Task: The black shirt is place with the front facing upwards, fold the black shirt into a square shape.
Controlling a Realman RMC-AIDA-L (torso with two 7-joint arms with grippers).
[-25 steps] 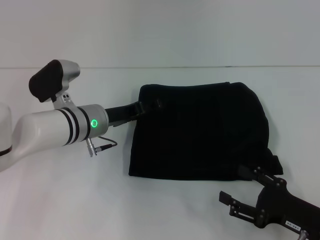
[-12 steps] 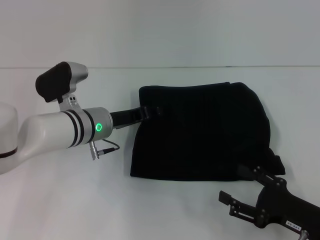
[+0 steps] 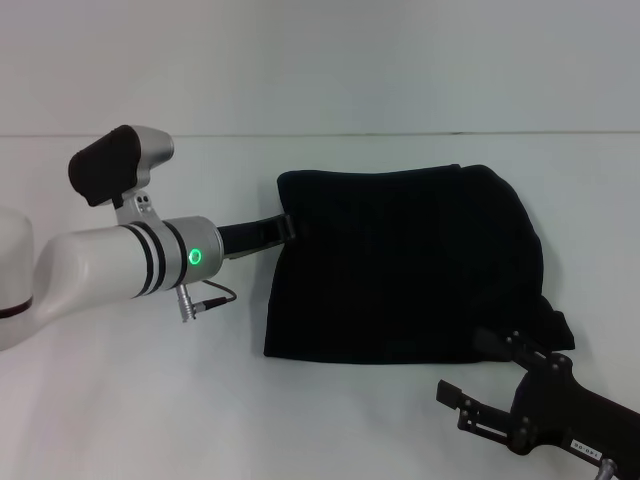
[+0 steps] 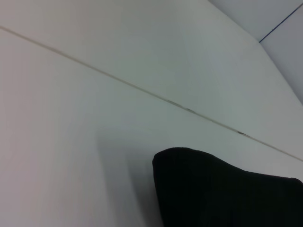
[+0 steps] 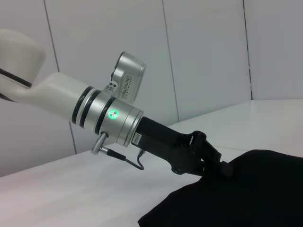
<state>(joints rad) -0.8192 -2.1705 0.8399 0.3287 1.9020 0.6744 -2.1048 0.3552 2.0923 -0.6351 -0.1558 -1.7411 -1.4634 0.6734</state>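
The black shirt (image 3: 400,265) lies folded on the white table (image 3: 330,420), filling the centre and right of centre of the head view as a rough rectangle, with a straight lower edge, a rounded upper right corner, and a small lump of cloth sticking out at its lower right. No lettering or label shows on the side that faces up. The left arm (image 3: 110,265) comes in from the left edge of the head view, white with a green light on its wrist ring, and its black left gripper (image 3: 283,229) meets the shirt's left edge a little below the upper left corner. In the right wrist view the left gripper (image 5: 208,163) sits in the middle of the frame with its tip against the dark cloth, the fabric bunched at that spot (black on black, so whether the fingers are closed on the edge or only touching it cannot be told). The left wrist view shows only a rounded corner of the shirt (image 4: 222,189) in the lower right of the frame, on the pale table. The right gripper (image 3: 480,378) sits in the lower right corner of the head view, just below the shirt's lower right edge, its two fingers spread apart and holding nothing.
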